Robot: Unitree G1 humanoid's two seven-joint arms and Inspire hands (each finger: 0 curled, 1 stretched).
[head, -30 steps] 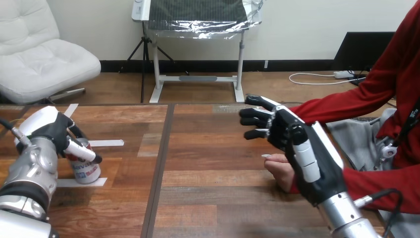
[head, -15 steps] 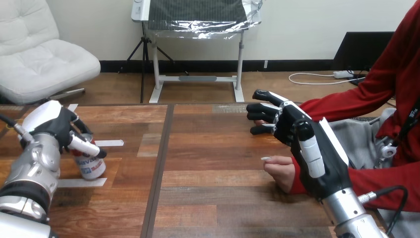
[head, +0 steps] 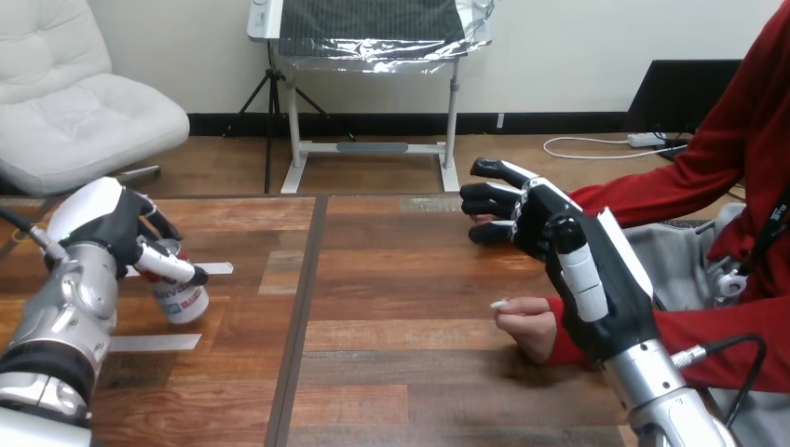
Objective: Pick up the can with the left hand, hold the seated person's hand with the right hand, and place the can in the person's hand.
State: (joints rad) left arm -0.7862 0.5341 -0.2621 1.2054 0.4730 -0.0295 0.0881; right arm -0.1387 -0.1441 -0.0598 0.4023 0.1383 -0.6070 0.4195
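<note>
Head view: left hand [head: 110, 228] grips the tilted can [head: 187, 301] for carrying, while right hand [head: 561, 253], fingers spread, hovers over the person's hand [head: 527, 322], apparently ready to clasp it.

One view from the robot's head, facing forward and down across the wooden table [head: 401, 372], close above its near end, left arm [head: 56, 326] entering at 8 o'clock, right arm [head: 652, 382] at 5 o'clock, person's hand [head: 526, 321] near, at 4 o'clock
</note>
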